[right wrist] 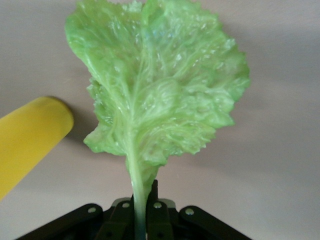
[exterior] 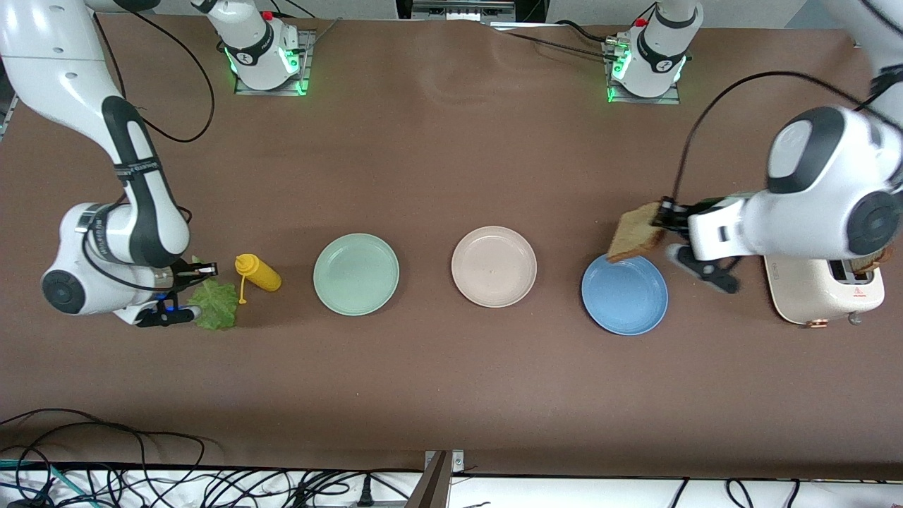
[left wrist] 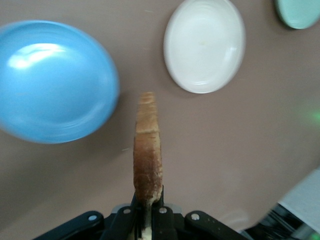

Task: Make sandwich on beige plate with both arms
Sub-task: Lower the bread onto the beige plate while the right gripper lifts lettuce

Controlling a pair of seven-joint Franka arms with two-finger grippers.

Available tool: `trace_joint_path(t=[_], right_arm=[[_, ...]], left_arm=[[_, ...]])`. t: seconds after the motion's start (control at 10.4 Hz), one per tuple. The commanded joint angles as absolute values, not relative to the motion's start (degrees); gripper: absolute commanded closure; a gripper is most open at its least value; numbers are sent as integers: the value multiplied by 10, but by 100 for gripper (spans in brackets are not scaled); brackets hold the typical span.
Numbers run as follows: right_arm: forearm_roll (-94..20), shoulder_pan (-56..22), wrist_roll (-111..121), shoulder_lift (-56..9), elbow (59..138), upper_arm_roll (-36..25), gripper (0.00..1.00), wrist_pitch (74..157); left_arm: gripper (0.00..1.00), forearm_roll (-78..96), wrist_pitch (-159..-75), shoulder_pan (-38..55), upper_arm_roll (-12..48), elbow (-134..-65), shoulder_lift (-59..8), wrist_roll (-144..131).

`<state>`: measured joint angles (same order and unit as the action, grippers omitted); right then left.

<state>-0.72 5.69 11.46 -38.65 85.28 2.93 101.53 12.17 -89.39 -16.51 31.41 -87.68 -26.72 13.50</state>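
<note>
A brown bread slice [exterior: 637, 233] hangs on edge in my left gripper [exterior: 663, 215], which is shut on it over the blue plate's rim. In the left wrist view the bread slice [left wrist: 147, 150] stands up from the shut left gripper [left wrist: 147, 200], with the beige plate [left wrist: 205, 45] farther off. The beige plate [exterior: 494, 266] sits bare at mid-table. At the right arm's end, my right gripper [exterior: 185, 293] is shut on the stem of a green lettuce leaf [exterior: 215, 303], low at the table. In the right wrist view the lettuce leaf [right wrist: 160, 85] spreads out from the right gripper [right wrist: 142, 200].
A blue plate [exterior: 624, 294] lies between the beige plate and a cream toaster [exterior: 825, 289] that holds another slice [exterior: 871, 262]. A mint-green plate [exterior: 356, 274] sits toward the right arm's end. A yellow squeeze bottle [exterior: 259, 272] lies beside the lettuce.
</note>
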Motion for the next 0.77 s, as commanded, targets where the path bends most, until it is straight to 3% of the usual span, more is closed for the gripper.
trace_joint_path(t=[0.0,0.48,0.67], right_arm=[[-11,62,155,-352,802,27,100,933],[-16,41,105,-259,795,45,100,898],[-17,39,10,-243,795,101,100,897]], left_arm=[[100,211,-917,-150,313,-858,-343,128],[100,322,-1072,-77,312,-858,-440,135],[100,320,-1103,-72,311,-861,-464,149]])
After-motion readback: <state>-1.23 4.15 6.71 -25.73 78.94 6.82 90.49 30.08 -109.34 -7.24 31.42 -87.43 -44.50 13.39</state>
